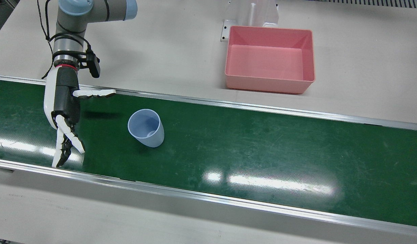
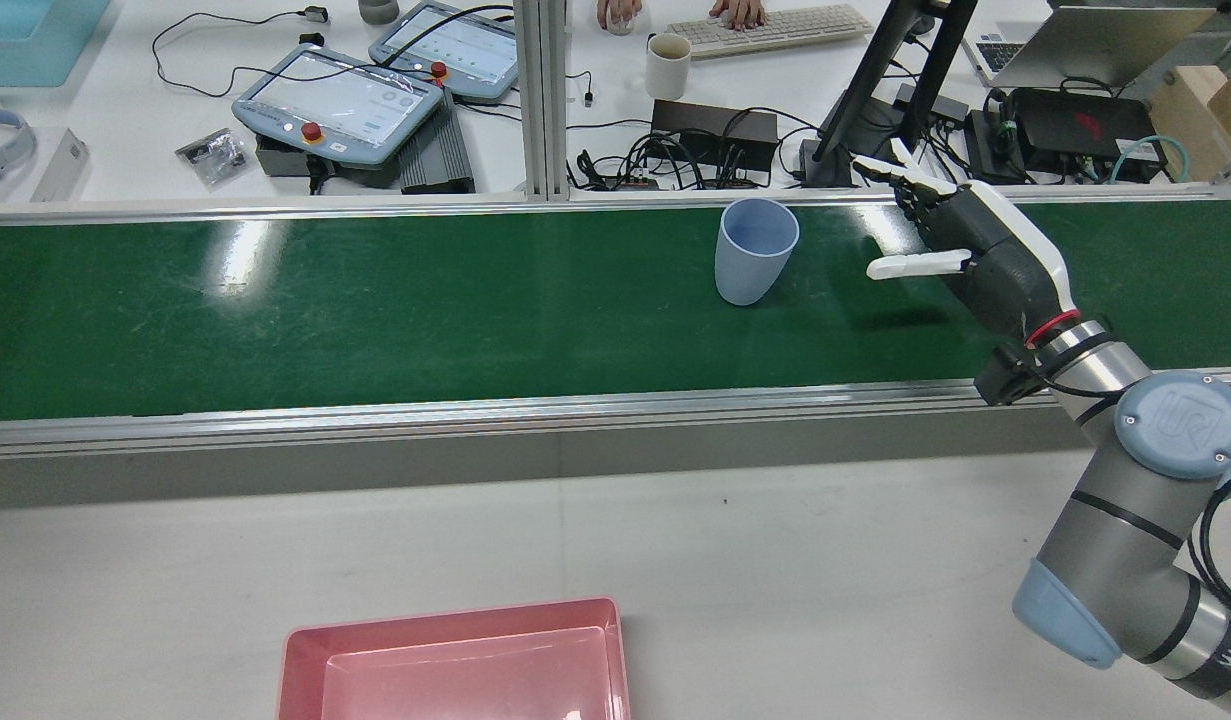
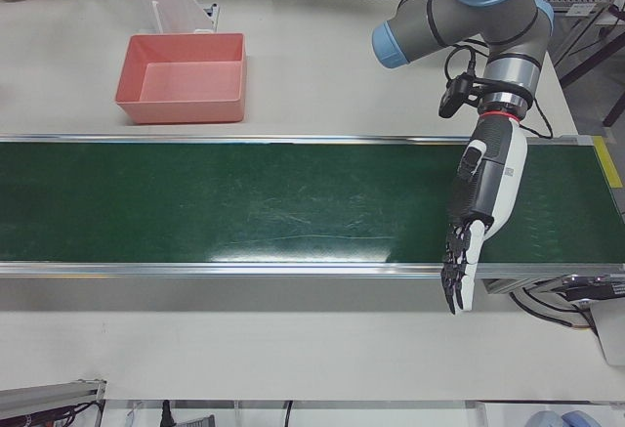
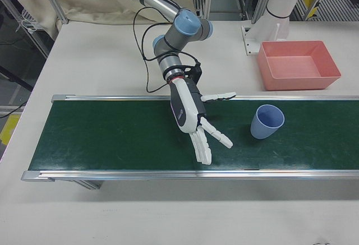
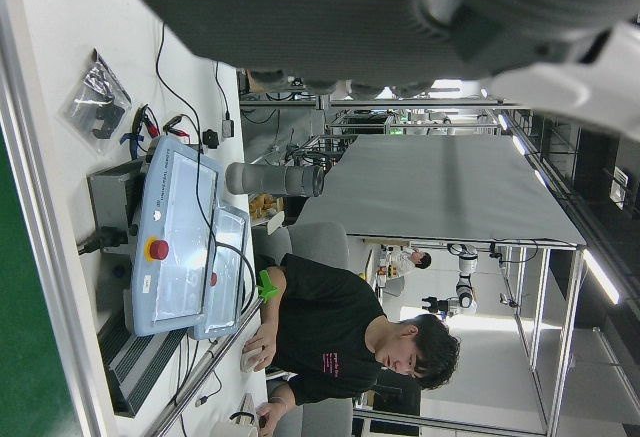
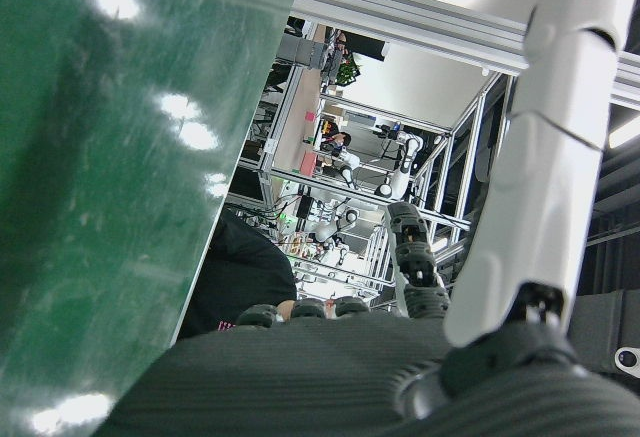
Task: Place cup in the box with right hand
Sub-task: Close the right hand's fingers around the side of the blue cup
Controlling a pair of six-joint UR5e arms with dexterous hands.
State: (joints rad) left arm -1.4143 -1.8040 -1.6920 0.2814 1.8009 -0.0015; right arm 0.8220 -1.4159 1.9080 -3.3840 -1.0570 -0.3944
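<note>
While the right hand (image 1: 64,112) hovers empty over the green conveyor belt (image 1: 262,142), fingers spread, I should sweep it sideways toward the upright pale blue plastic cup (image 1: 146,128) nearby, wrapping the wall below its rim. Beyond the belt, on the worktop (image 1: 364,67), waits the empty pink plastic box (image 1: 305,57).

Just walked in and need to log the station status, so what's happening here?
The robot's right hand is open above the green belt, beside an upright blue cup but not touching it. The pink box sits empty on the table behind the belt. The left hand hangs open over the belt's other end, holding nothing.
</note>
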